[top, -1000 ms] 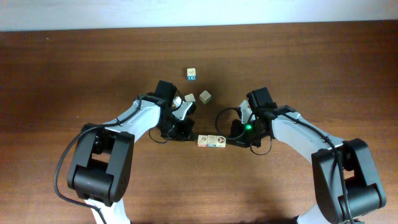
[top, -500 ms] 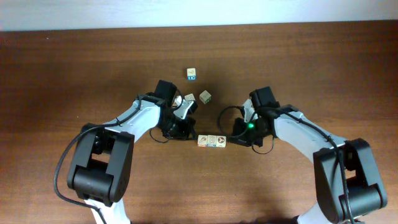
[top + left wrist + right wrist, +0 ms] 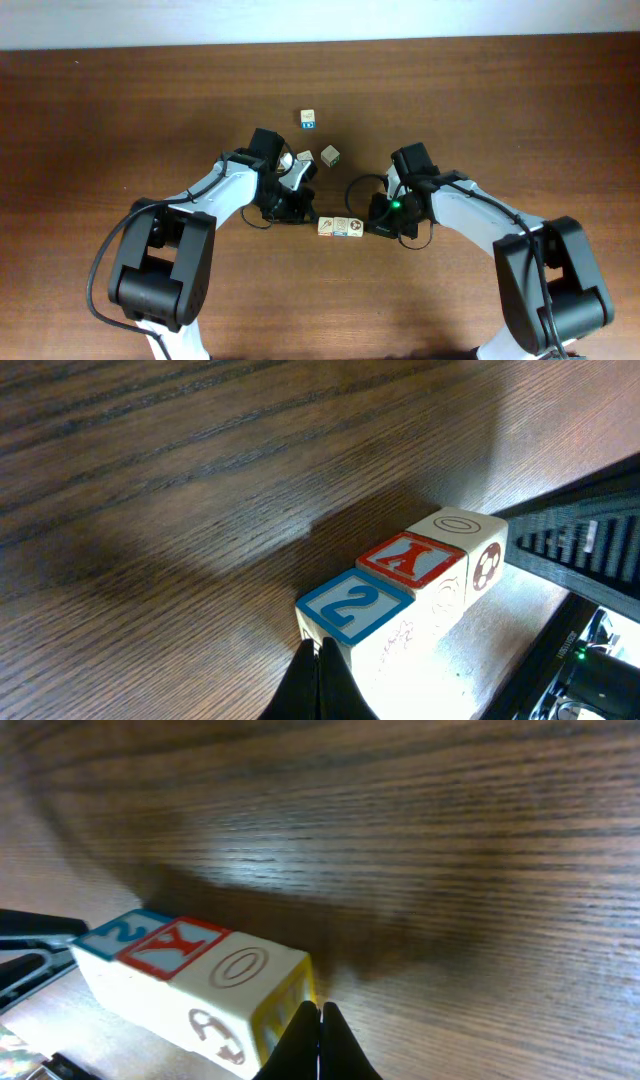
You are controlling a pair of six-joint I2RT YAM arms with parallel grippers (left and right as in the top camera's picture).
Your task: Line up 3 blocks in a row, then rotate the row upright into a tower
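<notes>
Blocks (image 3: 341, 227) sit in a tight row of 3, sides touching, mid worktop (image 3: 120, 120) btw the two arms. L wrist cam: blue "2" face nearest, red letter face in the middle, "O" face w/ a ball print at the far end. Left end effector (image 3: 320, 660) closed, nothing held, tip at the "2" end of the row. Right end effector (image 3: 321, 1025) also closed, empty, tip at the "O" end by a yellow face. Farther back: blue-marked cube (image 3: 308, 119) and pale cube (image 3: 330, 155), both apart from the row.

White arms (image 3: 225, 190), black joints (image 3: 165, 262), looping black cables (image 3: 100, 262), one green light (image 3: 398, 206)
</notes>
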